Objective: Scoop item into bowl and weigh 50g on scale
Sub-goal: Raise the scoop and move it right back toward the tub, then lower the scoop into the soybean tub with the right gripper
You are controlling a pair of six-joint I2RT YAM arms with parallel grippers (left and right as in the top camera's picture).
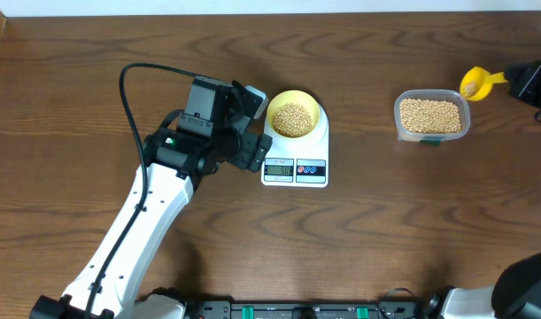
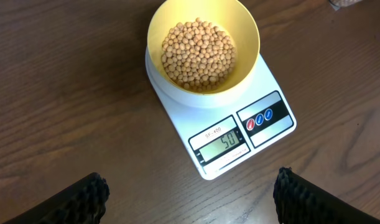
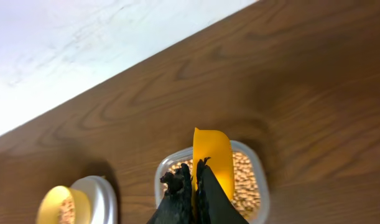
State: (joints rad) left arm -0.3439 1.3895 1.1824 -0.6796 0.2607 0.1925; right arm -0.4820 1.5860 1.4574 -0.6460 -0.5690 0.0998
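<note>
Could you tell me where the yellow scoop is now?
In the overhead view, the yellow scoop is held by the right end effector at the far right, beside the clear tub.

The dark brown wood-grain table (image 1: 385,230) carries a white scale (image 1: 295,168) a little left of its middle, display facing six o'clock, and, well apart toward two o'clock from the scale, a clear plastic tub (image 1: 398,113) near the far edge.

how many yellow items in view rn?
2. The bowl sits on the scale, mid-table; the scoop is at the far right beside the tub, gripped by the right end effector. None seem hidden.
</note>
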